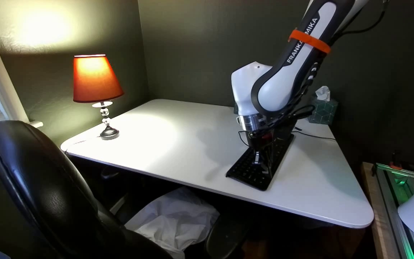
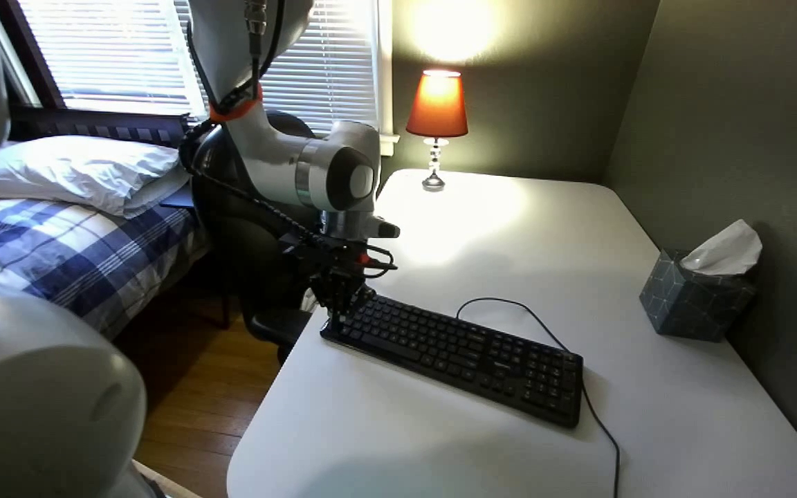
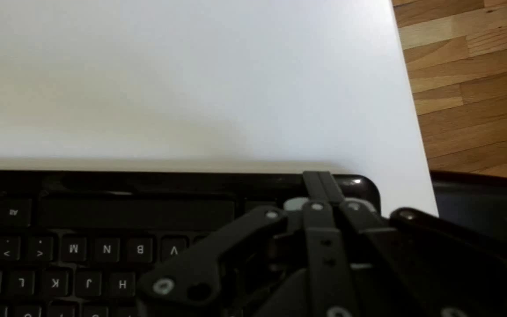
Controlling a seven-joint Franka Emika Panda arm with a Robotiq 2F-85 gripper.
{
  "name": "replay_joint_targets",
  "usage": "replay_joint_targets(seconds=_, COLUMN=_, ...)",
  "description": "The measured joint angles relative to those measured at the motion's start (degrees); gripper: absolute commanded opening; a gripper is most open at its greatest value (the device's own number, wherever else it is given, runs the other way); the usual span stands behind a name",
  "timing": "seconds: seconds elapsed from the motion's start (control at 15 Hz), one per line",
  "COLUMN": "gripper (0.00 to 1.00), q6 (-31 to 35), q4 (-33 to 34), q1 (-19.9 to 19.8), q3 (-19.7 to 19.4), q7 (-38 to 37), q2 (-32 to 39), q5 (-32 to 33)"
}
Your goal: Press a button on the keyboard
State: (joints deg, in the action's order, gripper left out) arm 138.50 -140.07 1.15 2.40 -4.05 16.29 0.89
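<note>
Fingers [image 3: 313, 187], slim, dark and straight-sided, stand pressed together with just a hairline seam between them, pointing toward twelve o'clock in the wrist view, ahead of the bolted, black-jointed gripper [image 3: 320, 180]. They're over the glossy rim of the keyboard [image 2: 450, 349] near a rounded corner, past the end of its long, smooth space bar [image 3: 137, 213]; whether they touch, I can't tell. In an exterior view that flat black slab stretches from past nine o'clock to past three, number pad [image 2: 544, 377] at the latter end, space-bar side facing between six and seven, on the smooth white table [image 2: 647, 415]. Its thin cable [image 2: 492, 299] curls by the back edge. Farther off from the keyboard, a boxy, line-patterned tissue box [image 2: 692, 301] sits between two and three, a high-backed black chair [image 2: 253, 270] toward ten, a lamp [image 2: 438, 107] with a tapered orange shade at twelve.
</note>
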Motion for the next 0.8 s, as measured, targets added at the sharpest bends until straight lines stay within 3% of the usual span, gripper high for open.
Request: replay_joint_targets(seconds=0.8, gripper=0.0, q6=0.53, q4=2.36, q1=-0.11, q3=-0.03, q7=0.87, q2=2.68, q5=-0.29)
